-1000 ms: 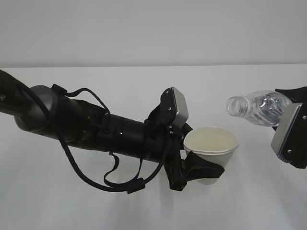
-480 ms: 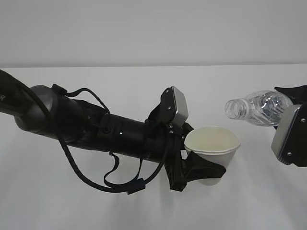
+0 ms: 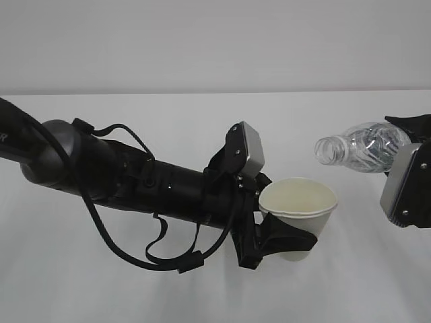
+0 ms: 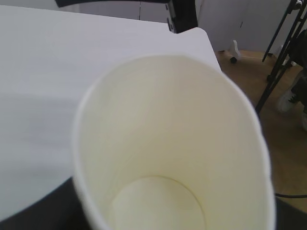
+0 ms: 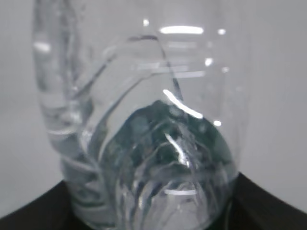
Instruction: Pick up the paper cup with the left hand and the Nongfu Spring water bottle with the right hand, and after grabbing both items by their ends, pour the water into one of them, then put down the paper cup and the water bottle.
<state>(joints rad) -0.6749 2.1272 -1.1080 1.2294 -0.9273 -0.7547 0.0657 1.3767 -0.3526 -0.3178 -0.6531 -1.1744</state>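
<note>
White paper cup gripped by left pincer, right pincer holding bottle, base cut off

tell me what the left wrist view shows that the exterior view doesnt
Only the left wrist view: the paper cup's round bottom, no pool of water evident, plus tripod legs and brown floor beyond the table edge. Only the exterior view: the left hand gripping the cup from outside, and the tilted Nongfu Spring water bottle held by the right hand, mouth toward the cup. Both: the cup's cream inside and the white table.
</note>
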